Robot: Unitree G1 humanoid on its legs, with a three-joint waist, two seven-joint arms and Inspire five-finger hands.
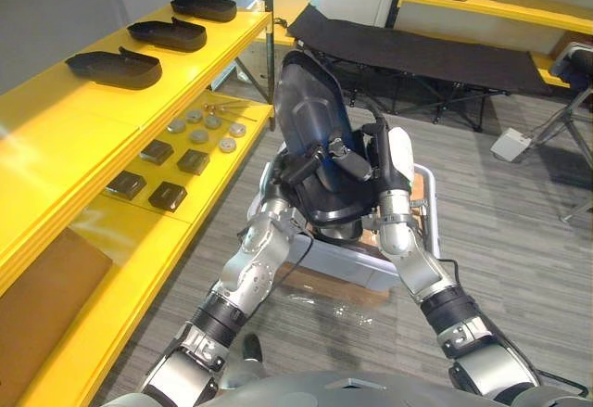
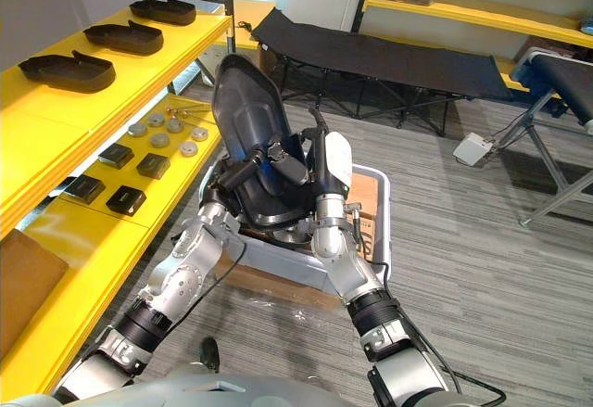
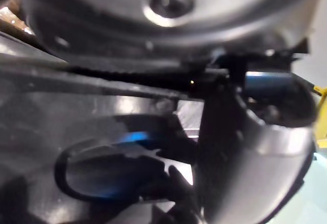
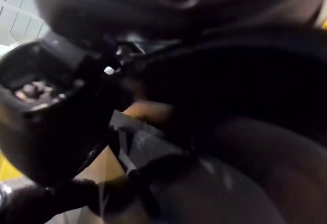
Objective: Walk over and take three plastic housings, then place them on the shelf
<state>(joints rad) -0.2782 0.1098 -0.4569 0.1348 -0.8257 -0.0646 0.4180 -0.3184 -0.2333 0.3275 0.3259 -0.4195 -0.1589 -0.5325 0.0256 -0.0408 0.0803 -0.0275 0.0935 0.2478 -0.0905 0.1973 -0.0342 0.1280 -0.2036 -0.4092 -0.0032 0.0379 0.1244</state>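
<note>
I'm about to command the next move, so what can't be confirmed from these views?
1. Contents of the grey plastic crate: eye views, covered by the held black plastic housing.
2. Rear contact of the left robot hand and right robot hand on the housing: hidden behind it; both wrist views blurred, too close.
3. Small round grey parts on the lower yellow shelf: too small to identify.

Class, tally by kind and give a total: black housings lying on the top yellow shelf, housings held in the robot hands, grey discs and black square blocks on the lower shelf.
Shelved housings, top shelf: 3
Held housing, gripped by left robot hand and right robot hand: 1
Grey discs, lower shelf: 6
Black square blocks: 4
Total: 14
</note>
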